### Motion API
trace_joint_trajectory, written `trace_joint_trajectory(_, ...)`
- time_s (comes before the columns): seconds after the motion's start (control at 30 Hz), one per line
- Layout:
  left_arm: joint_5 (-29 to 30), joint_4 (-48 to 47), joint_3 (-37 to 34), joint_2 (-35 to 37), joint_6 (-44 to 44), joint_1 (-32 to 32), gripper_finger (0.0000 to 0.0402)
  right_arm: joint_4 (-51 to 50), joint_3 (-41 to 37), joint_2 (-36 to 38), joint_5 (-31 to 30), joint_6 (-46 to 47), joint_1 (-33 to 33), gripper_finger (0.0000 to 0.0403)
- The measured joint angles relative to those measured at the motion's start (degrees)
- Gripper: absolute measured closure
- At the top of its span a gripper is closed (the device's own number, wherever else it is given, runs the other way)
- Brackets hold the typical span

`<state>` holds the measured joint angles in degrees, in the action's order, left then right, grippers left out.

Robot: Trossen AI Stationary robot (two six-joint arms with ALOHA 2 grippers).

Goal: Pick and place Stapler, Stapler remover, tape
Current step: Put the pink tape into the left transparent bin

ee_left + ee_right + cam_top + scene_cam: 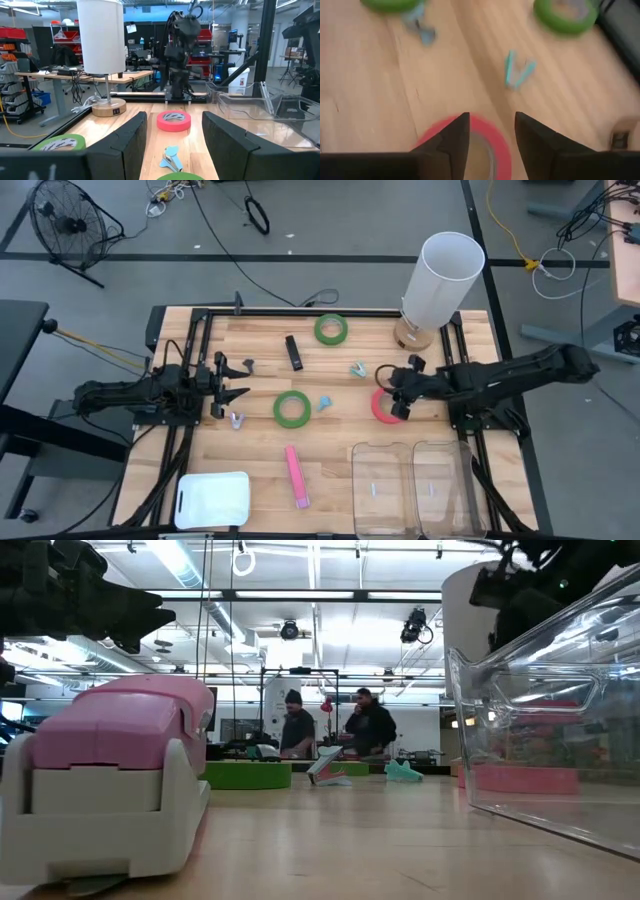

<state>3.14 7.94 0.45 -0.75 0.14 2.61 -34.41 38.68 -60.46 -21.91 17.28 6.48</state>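
— Fingers first: how do they stand on the right gripper (490, 137)?

— Spread apart, with a gap between the two dark fingers; they hang over the near rim of the red-pink tape roll (490, 150) and pinch nothing; in the high view that roll (380, 409) lies on the wooden table (330, 465) just beside the gripper, near the clear plastic bins (410, 485).

— And the left gripper (174, 132)?

— Fingers parted as well, nothing between them; it waits at the table's left edge, pointing across the table.

— What lies beyond it?

— One green tape roll (292, 408) at the table's middle, with a light-blue staple remover (324, 402) just beside it; farther on, another teal staple remover (358, 368); then the second green roll (331, 329) near the far edge, and a black stapler (293, 351) between the two green rolls.

— Anything else?

— A pink stapler (296, 476) and a white tray (212, 499) at the near edge; a white-shaded lamp (440, 285) at the far right corner; two people (335, 725) stand in the room behind.
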Motion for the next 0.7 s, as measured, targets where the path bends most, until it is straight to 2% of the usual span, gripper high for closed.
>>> trace_joint_trajectory(0.13,0.00,0.00,0.01,0.00,-0.02,-0.01,0.0207,-3.57,0.00,-4.66,1.97,0.78,0.00,0.0245)
trace_joint_trajectory(0.23,0.00,0.00,0.02,0.00,-0.02,-0.02,0.0207,-4.45,0.00,-7.53,0.52,0.67,0.00,0.0238)
trace_joint_trajectory(0.57,0.00,-0.02,0.01,0.00,-0.02,-0.02,0.0207,-4.22,0.00,-13.81,-0.10,1.55,-2.72,0.0148)
trace_joint_trajectory(0.7,0.00,-0.02,0.01,0.00,-0.02,0.00,0.0207,-4.20,0.00,-15.76,-1.46,1.40,-3.86,0.0126)
